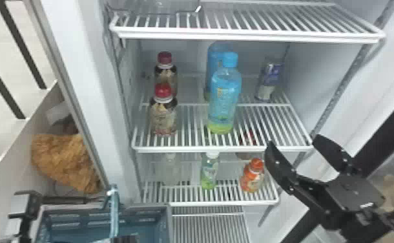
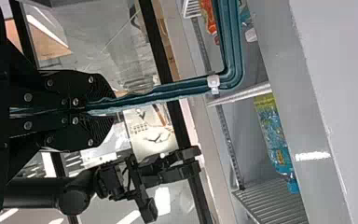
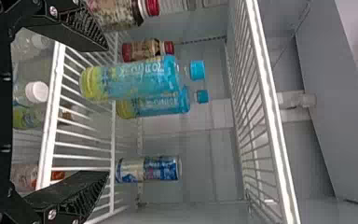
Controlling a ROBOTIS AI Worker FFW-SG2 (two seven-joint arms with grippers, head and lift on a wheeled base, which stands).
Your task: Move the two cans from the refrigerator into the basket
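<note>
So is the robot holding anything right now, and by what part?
The left gripper holds the basket by its handle; the right gripper, open, holds nothing.

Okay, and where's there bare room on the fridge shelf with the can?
In front of the can, right of the blue bottles; also between those and the red-capped bottles. Each pair stands crowded, one bottle behind the other.

In the refrigerator (image 1: 86, 64), the can (image 1: 272, 76) is standing at a shelf's (image 1: 186, 149) back right, bottles (image 1: 225, 100) standing left of it; the basket (image 1: 166, 223) is sitting outside, front left.
</note>
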